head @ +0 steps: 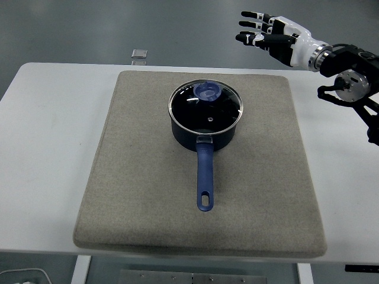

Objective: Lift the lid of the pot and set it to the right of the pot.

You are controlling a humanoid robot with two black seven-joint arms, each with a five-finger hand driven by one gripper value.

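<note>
A dark blue pot sits near the far middle of a grey mat on the white worktop, its glass pot lid in place and the blue knob set toward the far rim. The right hand hovers beyond the mat's far right corner, fingers spread and holding nothing (the left arm is out of frame). The lid lies to the hand's left, nearer the robot and lower. The pot's long handle points at the near edge, leaving bare mat to the pot's right for the lid.
</note>
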